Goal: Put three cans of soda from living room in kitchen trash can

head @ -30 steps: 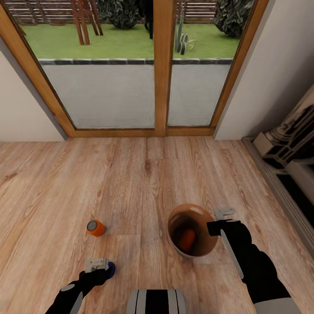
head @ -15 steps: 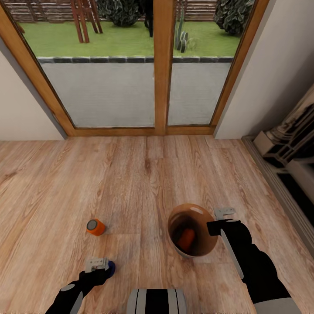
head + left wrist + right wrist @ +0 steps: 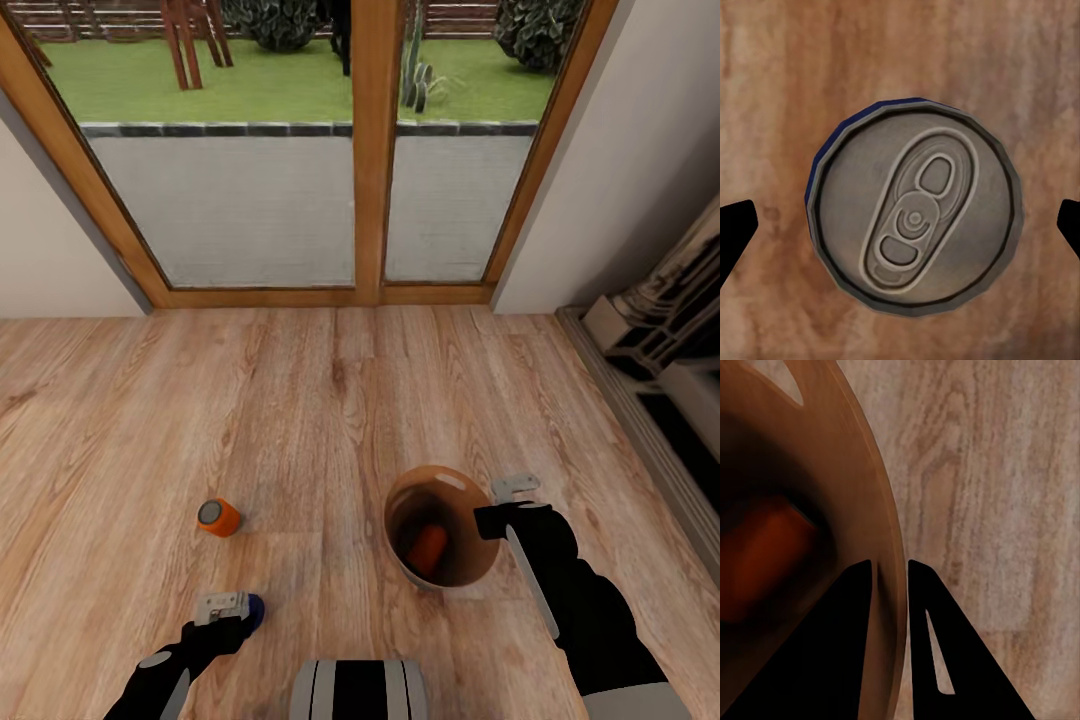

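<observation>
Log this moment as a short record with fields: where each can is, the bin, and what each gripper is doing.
setting: wood floor by glass doors
bin: tan bin upright on the floor
can in bin: one orange can lying inside
loose can: another orange can upright on the floor, apart from the bin
blue can: blue can upright, under the left gripper
left gripper: open, fingers either side of the blue can, not touching
right gripper: right gripper shut on the bin's rim

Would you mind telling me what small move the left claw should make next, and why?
Probably lower the left claw straight down and close. The upright dark blue soda can sits centred between its open fingers, apparently not yet gripped, while the right claw pinches the tan-brown round bin's wall.
</observation>
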